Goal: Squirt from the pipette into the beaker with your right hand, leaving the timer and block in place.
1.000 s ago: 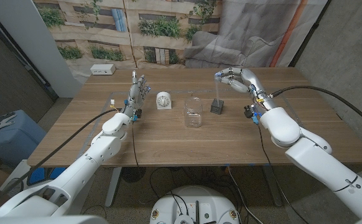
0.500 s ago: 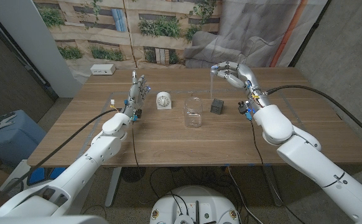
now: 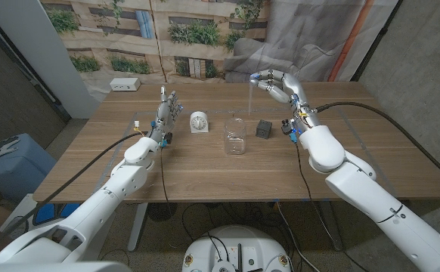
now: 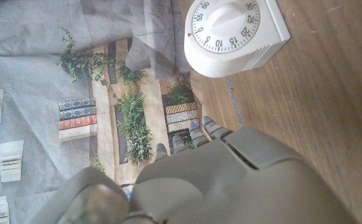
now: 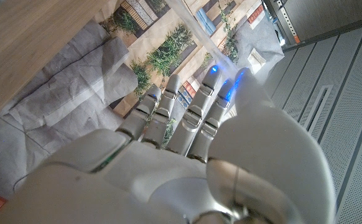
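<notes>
Pinching the pipette (image 3: 251, 85) in the right hand (image 3: 278, 83), above and behind the beaker (image 3: 235, 136). Flanking the beaker: timer (image 3: 198, 121), block (image 3: 264, 128). Standing empty, fingers apart: left hand (image 3: 168, 110).

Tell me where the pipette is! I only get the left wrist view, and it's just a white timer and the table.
Observer: The right hand holds the pipette up above the table, tip pointing down.
Operator: Is it over the beaker?
Observer: Hard to tell for sure. In the head view the tip shows between the beaker and the black block.
Operator: Is the block touching the beaker?
Observer: No, the block stands on the table apart from it.
</notes>
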